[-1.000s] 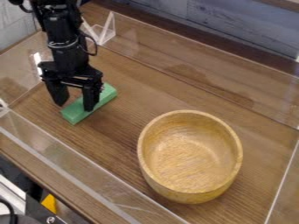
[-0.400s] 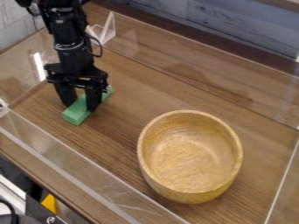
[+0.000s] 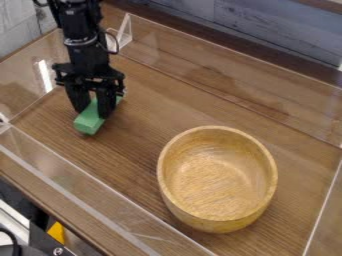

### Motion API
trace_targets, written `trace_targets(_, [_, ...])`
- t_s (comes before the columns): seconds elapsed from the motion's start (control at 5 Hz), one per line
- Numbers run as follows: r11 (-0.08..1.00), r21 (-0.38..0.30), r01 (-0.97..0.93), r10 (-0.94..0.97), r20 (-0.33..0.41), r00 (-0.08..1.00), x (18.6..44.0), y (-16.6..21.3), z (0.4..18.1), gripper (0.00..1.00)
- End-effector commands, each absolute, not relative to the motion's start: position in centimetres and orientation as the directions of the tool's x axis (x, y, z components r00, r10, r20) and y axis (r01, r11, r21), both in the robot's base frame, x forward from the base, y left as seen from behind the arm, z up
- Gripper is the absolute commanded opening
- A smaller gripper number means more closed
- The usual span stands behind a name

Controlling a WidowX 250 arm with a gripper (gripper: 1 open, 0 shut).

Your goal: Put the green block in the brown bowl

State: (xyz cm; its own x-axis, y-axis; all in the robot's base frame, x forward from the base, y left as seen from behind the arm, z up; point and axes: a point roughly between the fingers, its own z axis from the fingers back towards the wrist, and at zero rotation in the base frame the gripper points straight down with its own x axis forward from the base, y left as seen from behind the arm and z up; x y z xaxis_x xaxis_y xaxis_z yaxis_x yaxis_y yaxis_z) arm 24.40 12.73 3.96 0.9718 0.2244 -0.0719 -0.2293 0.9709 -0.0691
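The green block (image 3: 88, 124) is held just above the wooden table at the left, one end poking out toward the front from under the gripper. My gripper (image 3: 91, 110) points straight down over it, its two black fingers (image 3: 76, 102) drawn in against the block's long sides, shut on it. The block is lifted a little off the table surface. The brown bowl (image 3: 218, 178), round and light wood with a thick rim, stands empty at the front right, well apart from the block and the gripper.
Clear plastic walls (image 3: 80, 205) fence the table at the front and left. A small clear bracket (image 3: 123, 32) stands at the back left behind the arm. Bare wood lies between the block and the bowl.
The gripper's fingers have come down around the green block and narrowed from wide open onto its sides. The block has turned a little and shifted slightly. The bowl has not moved.
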Motion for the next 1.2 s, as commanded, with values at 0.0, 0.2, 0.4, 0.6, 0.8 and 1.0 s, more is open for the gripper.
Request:
trace_targets(0.0, [0.982,-0.062,-0.18,0.178,-0.028,0.984,25.4,12.2,5.8,0.0])
trace_targets(0.2, [0.989,-0.071,-0.131,0.129,-0.037,0.991,25.6,11.1,6.1,0.0])
trace_targets(0.4, [0.986,-0.079,-0.144,0.14,-0.044,0.989,25.8,10.2,5.3,0.0])
trace_targets(0.6, [0.984,-0.085,-0.157,0.153,-0.051,0.987,26.0,9.3,4.5,0.0])
trace_targets(0.8, [0.981,-0.089,-0.173,0.168,-0.056,0.984,26.0,8.8,4.9,0.0])
trace_targets(1.0, [0.978,-0.093,-0.188,0.183,-0.061,0.981,26.0,8.4,5.3,0.0])
